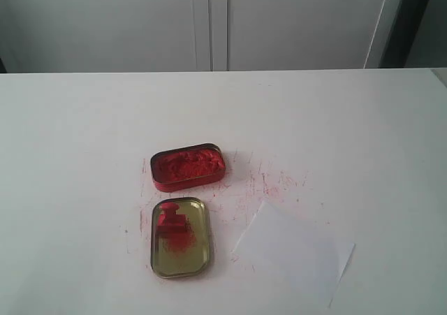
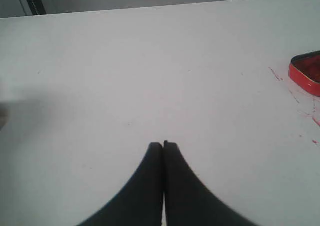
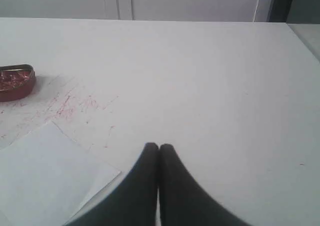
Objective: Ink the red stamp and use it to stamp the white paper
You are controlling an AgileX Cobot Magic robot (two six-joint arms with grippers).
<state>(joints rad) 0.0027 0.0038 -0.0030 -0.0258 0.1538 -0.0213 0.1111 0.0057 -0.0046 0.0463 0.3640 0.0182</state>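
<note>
Left fingers and right fingers clenched, empty. Red stamp sits in gold lid near tabletop front edge, paper beside it. Risk: small knob slips, lid slides.

On the table, the ink tin sat just behind a tin lid. The stamp stood inside the lid, at the end nearer the tin. The sheet of paper lay to the lid's right, apart from both.
</note>
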